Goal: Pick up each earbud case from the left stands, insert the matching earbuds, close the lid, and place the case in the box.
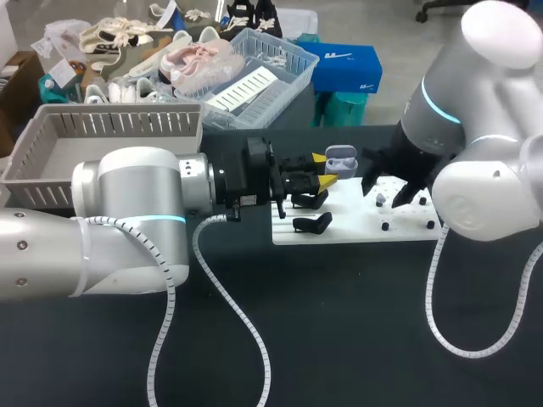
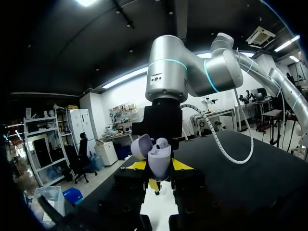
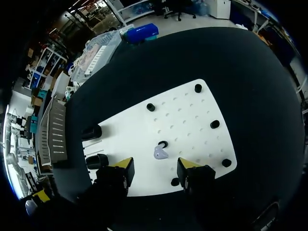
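Your right fingers (image 3: 188,164) stand wide apart and hold nothing, pointing straight down at the white board (image 3: 192,115). A single lavender earbud (image 3: 160,152) sits directly below the gap between them. It touches neither finger and sits on top of a small black peg (image 3: 163,144).

Your left fingers (image 2: 180,165) clamp the lavender earbud case (image 2: 159,162) from both sides. They hold it above the board's left end with its lid swung open and its opening facing up. The case is just left of the right fingers, so the right arm is nearer the earbud, and a straight descent looks enough to reach it.

Two black stands (image 1: 312,222) sit below the case. The grey box (image 1: 51,153) is at the tabletop's far left corner.
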Controlling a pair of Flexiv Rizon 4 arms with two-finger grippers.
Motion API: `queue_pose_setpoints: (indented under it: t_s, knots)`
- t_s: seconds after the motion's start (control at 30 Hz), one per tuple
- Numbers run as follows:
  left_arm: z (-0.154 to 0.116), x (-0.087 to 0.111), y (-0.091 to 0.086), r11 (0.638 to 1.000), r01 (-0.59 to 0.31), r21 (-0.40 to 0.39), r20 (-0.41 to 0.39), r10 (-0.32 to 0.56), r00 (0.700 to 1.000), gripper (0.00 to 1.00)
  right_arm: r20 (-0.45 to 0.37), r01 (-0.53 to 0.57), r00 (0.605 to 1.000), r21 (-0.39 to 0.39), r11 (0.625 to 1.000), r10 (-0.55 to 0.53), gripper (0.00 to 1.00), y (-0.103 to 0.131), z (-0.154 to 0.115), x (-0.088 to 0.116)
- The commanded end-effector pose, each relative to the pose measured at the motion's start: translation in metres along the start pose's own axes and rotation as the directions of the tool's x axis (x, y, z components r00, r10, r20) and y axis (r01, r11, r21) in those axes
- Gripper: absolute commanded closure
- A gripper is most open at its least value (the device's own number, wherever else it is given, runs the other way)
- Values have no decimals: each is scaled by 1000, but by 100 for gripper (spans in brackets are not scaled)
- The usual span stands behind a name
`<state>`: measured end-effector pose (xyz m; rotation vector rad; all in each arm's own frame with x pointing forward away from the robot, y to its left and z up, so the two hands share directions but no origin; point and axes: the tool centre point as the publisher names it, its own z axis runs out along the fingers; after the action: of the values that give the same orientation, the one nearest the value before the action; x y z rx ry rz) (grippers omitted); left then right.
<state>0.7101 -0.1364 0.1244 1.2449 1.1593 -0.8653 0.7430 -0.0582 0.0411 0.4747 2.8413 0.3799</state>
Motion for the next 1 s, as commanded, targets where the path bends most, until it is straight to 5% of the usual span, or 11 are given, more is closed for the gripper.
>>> queue_pose_setpoints:
  t_s: [0.03, 1.0]
  knots:
    - [0, 0, 0, 1000, -1, -4, 1, 1, 1000, 100, -2, -12, 1000, 12, 1000, 12, 50, 3, 3, -1]
    - [0, 0, 0, 1000, -1, -4, 1, 1, 1000, 100, -24, -32, 999, 20, 999, 33, 56, -1, 19, -7]
